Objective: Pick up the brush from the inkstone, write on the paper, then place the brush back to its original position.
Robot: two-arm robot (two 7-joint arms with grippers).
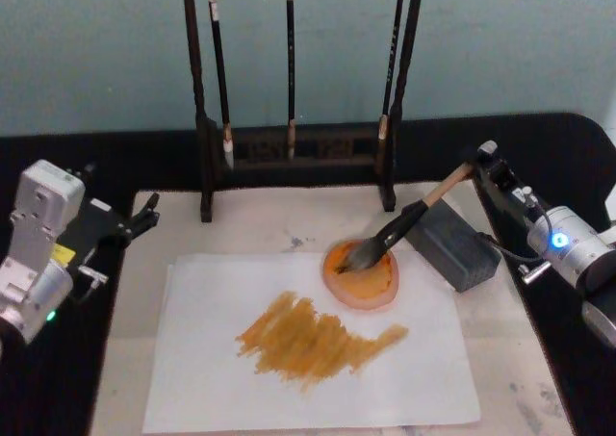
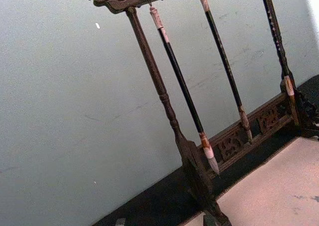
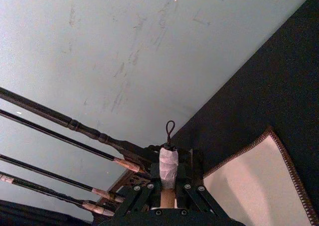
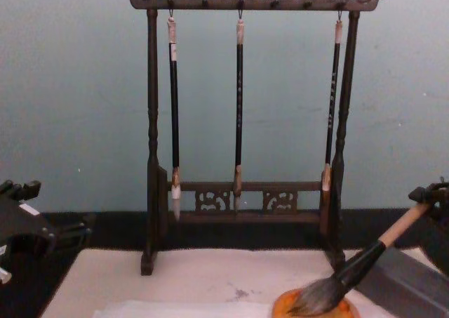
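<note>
1. The right gripper (image 1: pixel 484 159) is reaching in from the right. In the right wrist view its fingers (image 3: pixel 197 162) are sitting closed against the upper end of the brush (image 1: pixel 399 226), just below the white cap and black loop. I judge it to be gripping, not yet letting go.
2. The brush is lying tilted, with its bushy bristles resting in the orange dish (image 1: pixel 380 301) at the paper's far right corner. Its shaft is crossing above the far left corner of the grey block (image 1: pixel 457 248); whether the two are touching cannot be told.
3. The paper (image 1: pixel 221 378) is lying flat and carrying a broad patch of orange-brown strokes (image 1: pixel 318 340), so the writing step is looking done.
4. Judgement: the task is nearing its end. What is remaining is to settle the brush, open the fingers and draw the arm away.
5. The left gripper (image 1: pixel 144 215) is idling at the table's left edge, well apart from the paper; it is standing wide open.
</note>
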